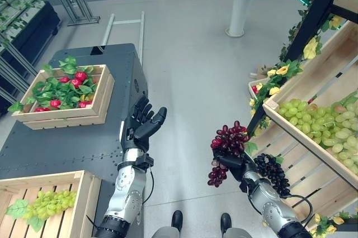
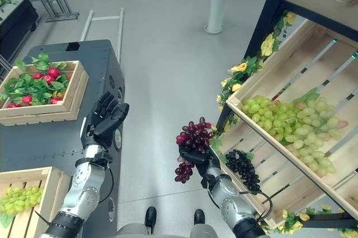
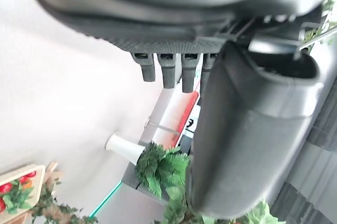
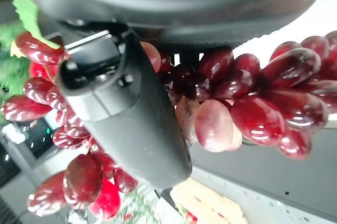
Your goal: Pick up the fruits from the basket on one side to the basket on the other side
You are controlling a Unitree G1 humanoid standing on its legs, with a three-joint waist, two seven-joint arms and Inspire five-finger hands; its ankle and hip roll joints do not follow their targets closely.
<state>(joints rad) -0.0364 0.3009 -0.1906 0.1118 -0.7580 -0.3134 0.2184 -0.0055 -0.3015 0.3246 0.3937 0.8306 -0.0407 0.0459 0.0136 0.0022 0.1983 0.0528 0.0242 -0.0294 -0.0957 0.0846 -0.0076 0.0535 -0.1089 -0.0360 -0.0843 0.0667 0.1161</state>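
Dark grey table, crate of red fruit, crate of green grapes on it

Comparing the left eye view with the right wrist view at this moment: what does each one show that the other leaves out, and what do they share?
Left eye view alone: the left robot hand open above the dark table, the crate of red fruit, the green grapes in the near crate, the shelf's green grapes and the black grapes.

Right wrist view alone: the thumb pressed across the bunch, seen close up.

Both: the right robot hand shut on the red grapes.
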